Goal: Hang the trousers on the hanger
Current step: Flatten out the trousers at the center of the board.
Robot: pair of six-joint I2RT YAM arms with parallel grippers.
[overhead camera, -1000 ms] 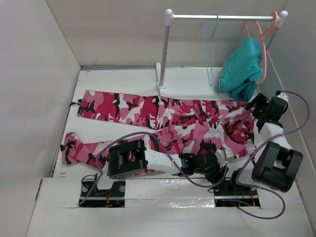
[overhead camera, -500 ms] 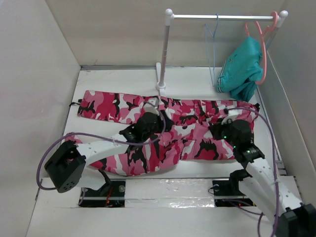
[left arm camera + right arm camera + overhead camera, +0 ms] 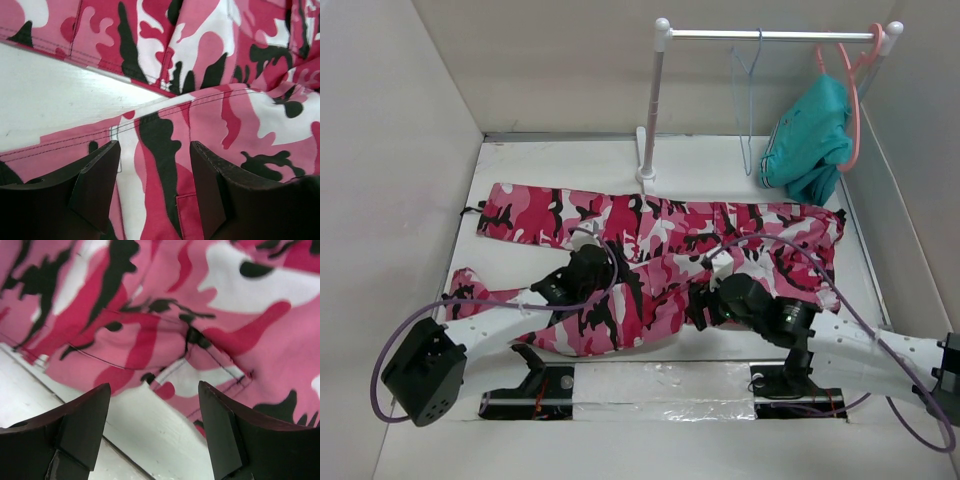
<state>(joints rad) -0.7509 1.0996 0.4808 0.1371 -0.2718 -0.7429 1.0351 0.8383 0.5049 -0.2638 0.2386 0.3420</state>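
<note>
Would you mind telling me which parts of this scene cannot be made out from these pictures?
1. Top view: the left arm and right arm cover part of the trousers.
2. Top view: the hanger is thin and translucent; its lower edge is too faint to trace.
3. Wrist views: the left gripper and right gripper are open over cloth; contact is unclear, and the hanger is out of frame.

Trousers (image 3: 540, 215): hot-pink, white & blk camo print w/ dark stitching along seams. Table (image 3: 560, 165) white. Hanger (image 3: 747, 150) pale blue, translucent; 2nd hanger (image 3: 858, 110) coral pink. Garment (image 3: 810, 135) at table's far right corner plain teal. Rack (image 3: 658, 100): white posts, silver bar. Arms (image 3: 490, 325) white & blk; cables (image 3: 770, 238) purple. Left gripper (image 3: 154, 145) & right gripper (image 3: 154, 385) near-blk.
</note>
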